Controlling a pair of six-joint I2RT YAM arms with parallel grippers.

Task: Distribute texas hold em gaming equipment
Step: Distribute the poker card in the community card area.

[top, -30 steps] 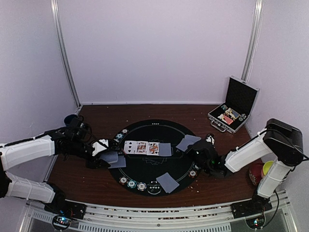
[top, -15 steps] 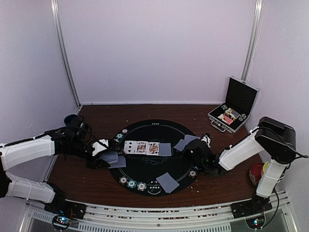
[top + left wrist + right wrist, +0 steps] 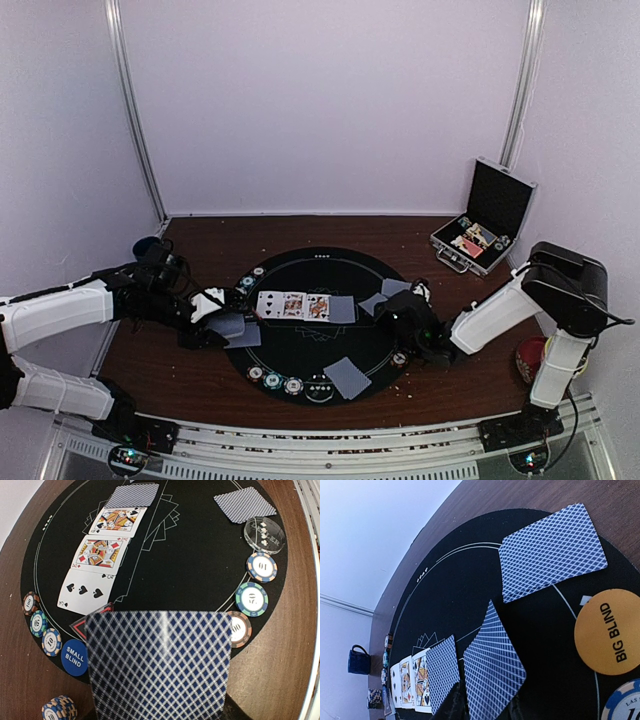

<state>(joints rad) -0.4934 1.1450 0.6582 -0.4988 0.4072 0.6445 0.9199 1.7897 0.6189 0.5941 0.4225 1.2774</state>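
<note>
top external, right gripper (image 3: pixel 393 312) moved left, hold unclear, left gripper (image 3: pixel 210 328) grasping card (image 3: pixel 159 665)

Round black mat (image 3: pixel 315 272), face-up cards (image 3: pixel 292 305) mid-mat, open case (image 3: pixel 500 203) far right

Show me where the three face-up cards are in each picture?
Top external: the three face-up cards lie in a row at the middle of the mat.
Left wrist: the cards run diagonally, upper left.
Right wrist: the cards sit small at the bottom left.
Shared landmark: the face-down card at the row's end shows in all three.
</note>
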